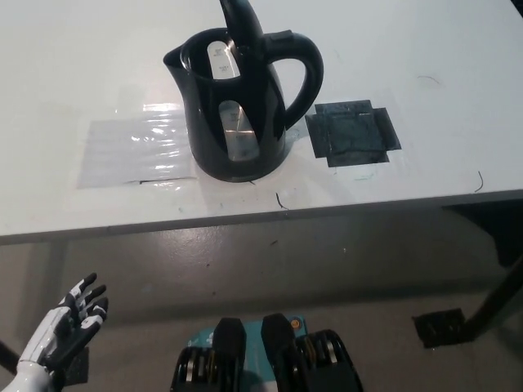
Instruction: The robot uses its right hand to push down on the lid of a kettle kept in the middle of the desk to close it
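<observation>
Fingers spread and holding nothing, my white left hand (69,318) rests low, well below and left of the kettle (241,102); my right hand is out of view, so its state I cannot tell. That black kettle stands upright on the desk (458,73), just left of a dark tape patch (353,133). Its lid (239,20) stands raised just left of the handle (304,69). Hard, glossy plastic looks slippery, so I judge a flat push on the lid's top best.

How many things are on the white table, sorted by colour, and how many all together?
Black: 2, the kettle with its lid standing up, and a patch of dark tape
Shiny see-through: 1, a clear plastic sheet under the kettle
Total: 3 things on the table
</observation>
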{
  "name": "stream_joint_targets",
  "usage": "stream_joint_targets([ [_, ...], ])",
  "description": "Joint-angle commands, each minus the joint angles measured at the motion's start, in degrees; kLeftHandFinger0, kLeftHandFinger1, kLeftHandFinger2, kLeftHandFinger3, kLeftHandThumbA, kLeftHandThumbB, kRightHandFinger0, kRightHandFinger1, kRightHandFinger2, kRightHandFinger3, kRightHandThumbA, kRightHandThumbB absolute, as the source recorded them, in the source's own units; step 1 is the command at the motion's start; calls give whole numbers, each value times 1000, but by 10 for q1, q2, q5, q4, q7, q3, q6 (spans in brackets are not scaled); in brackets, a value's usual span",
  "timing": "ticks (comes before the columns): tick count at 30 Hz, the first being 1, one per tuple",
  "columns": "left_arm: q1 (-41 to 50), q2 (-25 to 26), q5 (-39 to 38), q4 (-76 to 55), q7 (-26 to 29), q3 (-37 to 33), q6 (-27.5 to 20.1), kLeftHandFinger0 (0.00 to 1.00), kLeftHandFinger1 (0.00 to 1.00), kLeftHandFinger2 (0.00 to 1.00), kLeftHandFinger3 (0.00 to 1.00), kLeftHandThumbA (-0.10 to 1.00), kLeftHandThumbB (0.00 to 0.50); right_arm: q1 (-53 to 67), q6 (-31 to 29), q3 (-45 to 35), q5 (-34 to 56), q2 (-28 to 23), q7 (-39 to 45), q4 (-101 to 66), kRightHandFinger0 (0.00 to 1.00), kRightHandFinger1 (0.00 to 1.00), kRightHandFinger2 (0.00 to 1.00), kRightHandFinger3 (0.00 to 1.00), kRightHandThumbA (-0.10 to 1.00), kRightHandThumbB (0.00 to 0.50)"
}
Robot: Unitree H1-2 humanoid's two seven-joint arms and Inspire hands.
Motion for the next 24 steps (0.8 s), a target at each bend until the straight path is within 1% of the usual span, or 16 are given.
stream_joint_targets([
  [1,13,21,-17,-18,-20,10,3,1000,1000,1000,1000,483,0,-323,103,95,-32,50,-66,154,1000,1000,1000,1000,485,37],
  [2,13,21,-17,-17,-20,10,3,1000,1000,1000,1000,481,0,-331,103,95,-39,60,-66,167,1000,1000,1000,1000,441,30],
  [3,11,21,-19,-12,-22,10,1,1000,1000,1000,1000,462,0,-356,103,90,-50,103,-80,216,1000,1000,1000,1000,374,2],
  [5,15,18,-19,-14,-24,6,0,1000,1000,1000,1000,447,0,-378,100,89,-67,140,-87,270,1000,1000,1000,1000,336,0],
  [6,17,17,-19,-13,-25,4,-2,1000,1000,1000,1000,445,0,-383,95,91,-74,148,-88,288,1000,1000,1000,1000,334,0],
  [7,17,16,-16,-14,-25,0,0,1000,1000,1000,1000,446,0,-390,76,87,-69,160,-89,318,1000,1000,1000,1000,316,0],
  [8,16,15,-15,-14,-27,-4,0,1000,1000,1000,1000,458,0,-405,43,87,-70,175,-90,379,1000,1000,1000,1000,308,0],
  [12,11,13,-14,-12,-30,-14,-1,1000,1000,1000,1000,464,0,-446,-26,86,-77,204,-92,528,1000,1000,1000,1000,295,0],
  [16,8,8,-10,-14,-30,-24,2,1000,1000,1000,1000,470,0,-485,-67,94,-95,225,-112,655,1000,1000,1000,1000,304,4],
  [18,13,6,-8,-21,-30,-29,6,1000,1000,1000,1000,473,0,-490,-73,94,-99,232,-123,682,1000,1000,1000,1000,283,9],
  [19,16,4,-6,-22,-31,-34,7,1000,1000,1000,1000,474,0,-492,-87,93,-98,237,-123,707,1000,1000,1000,1000,245,6],
  [20,17,4,-8,-16,-38,-36,-6,1000,1000,1000,1000,465,0,-504,-97,107,-110,244,-124,757,1000,1000,1000,1000,238,1],
  [21,17,5,-6,-17,-38,-38,-4,1000,1000,1000,1000,461,2,-508,-98,115,-119,248,-132,784,956,1000,1000,1000,241,16],
  [22,18,7,-5,-19,-38,-39,-2,1000,1000,1000,1000,459,0,-510,-100,117,-123,250,-136,797,851,923,1000,1000,247,7],
  [23,18,8,-5,-18,-38,-40,1,1000,1000,1000,1000,454,0,-518,-92,120,-128,254,-148,820,769,829,955,1000,251,25],
  [24,19,8,-7,-21,-39,-40,4,1000,1000,1000,1000,434,0,-521,-99,129,-137,255,-156,843,895,959,1000,1000,243,33],
])
